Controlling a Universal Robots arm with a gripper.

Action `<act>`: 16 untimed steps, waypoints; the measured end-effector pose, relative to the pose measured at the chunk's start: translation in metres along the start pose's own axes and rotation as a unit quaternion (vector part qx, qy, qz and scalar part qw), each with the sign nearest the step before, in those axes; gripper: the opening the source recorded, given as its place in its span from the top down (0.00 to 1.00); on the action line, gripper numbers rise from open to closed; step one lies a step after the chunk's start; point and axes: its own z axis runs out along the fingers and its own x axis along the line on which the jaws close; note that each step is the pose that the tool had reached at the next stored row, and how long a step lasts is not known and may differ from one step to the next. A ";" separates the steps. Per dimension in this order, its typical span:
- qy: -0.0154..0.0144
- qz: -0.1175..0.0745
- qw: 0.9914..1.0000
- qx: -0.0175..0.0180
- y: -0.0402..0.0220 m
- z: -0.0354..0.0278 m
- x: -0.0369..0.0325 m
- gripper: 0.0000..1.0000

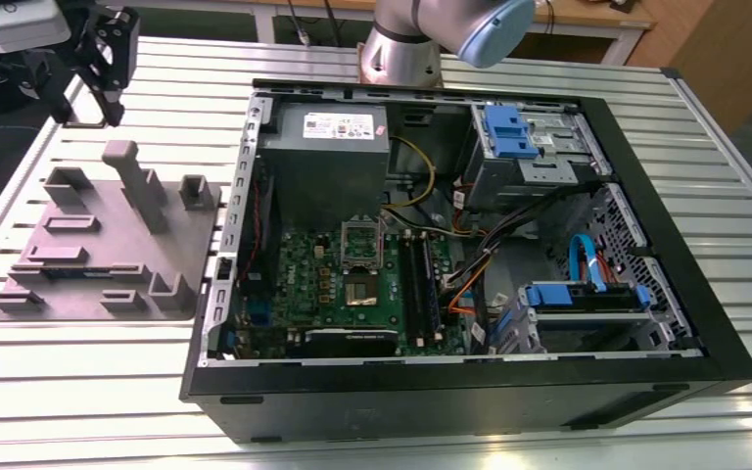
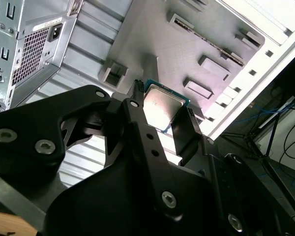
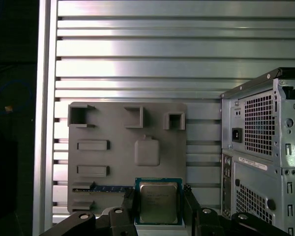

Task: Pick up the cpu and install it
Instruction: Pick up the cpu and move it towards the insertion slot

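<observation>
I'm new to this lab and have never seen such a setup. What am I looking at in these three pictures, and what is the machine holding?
It is one robot arm with a black two-fingered gripper at its end. The exterior view comes from a camera standing off the arm. It shows a slatted metal table, an open computer case with a green motherboard inside, and a grey moulded tray at the exterior view's left, with the gripper raised near it. The two wrist views come from cameras riding on the arm, looking along the fingers. In both wrist views the fingers clamp a small square chip with a silvery top, the cpu, with the tray behind it. So the cpu is picked up and not yet in the motherboard.
</observation>
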 end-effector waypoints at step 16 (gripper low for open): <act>0.000 0.000 1.000 0.000 0.0001 -0.0002 -0.0064 0.53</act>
